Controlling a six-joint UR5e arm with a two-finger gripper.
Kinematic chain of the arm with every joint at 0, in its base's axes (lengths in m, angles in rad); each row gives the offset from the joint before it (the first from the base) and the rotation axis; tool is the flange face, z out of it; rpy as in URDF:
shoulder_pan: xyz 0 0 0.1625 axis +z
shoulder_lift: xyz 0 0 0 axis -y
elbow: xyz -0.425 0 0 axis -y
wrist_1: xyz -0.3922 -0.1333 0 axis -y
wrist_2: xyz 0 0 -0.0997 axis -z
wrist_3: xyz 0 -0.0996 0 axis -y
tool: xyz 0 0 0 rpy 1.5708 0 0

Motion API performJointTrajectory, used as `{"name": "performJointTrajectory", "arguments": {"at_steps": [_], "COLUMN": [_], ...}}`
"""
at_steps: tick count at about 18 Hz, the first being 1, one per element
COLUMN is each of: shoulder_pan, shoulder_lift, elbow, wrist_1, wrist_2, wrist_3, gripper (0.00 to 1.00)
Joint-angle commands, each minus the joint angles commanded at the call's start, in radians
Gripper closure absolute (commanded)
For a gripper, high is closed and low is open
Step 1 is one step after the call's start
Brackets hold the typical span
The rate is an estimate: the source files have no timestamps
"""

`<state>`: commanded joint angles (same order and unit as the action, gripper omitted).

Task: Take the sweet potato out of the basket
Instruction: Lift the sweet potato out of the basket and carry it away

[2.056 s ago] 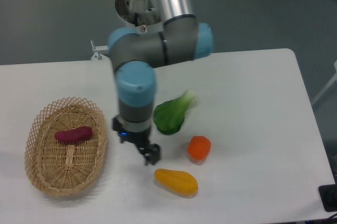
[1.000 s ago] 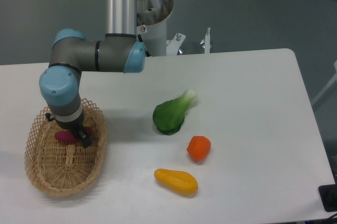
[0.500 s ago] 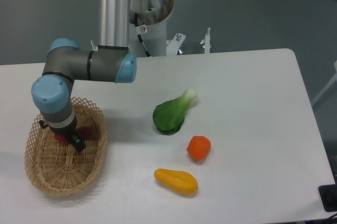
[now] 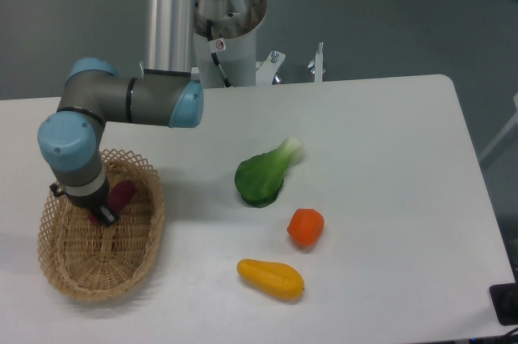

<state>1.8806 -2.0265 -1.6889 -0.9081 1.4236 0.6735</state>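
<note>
We see our gripper (image 4: 101, 213) down inside the basket (image 4: 137, 259), with the sweet potato (image 4: 123, 194) touching it — just to its right. Whether the fingers have closed we cannot tell — the wrist hides them.

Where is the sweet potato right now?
The sweet potato is at the left of the camera view, in the upper part of the basket, partly hidden by the hand lowered onto it.
</note>
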Motion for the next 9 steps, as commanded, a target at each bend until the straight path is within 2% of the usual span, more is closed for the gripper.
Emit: {"name": "performJointTrajectory", "arguments": {"at_steps": [5,9], "shoulder_pan": [0.100,0.185], "shoulder_lift": [0.052,0.049], "elbow": [0.011,0.090], "wrist_1": [-0.002,-0.009], "wrist_2": [-0.009,-0.014], "wrist_3": [0.001,0.012], "gripper": [0.87,0.87]}}
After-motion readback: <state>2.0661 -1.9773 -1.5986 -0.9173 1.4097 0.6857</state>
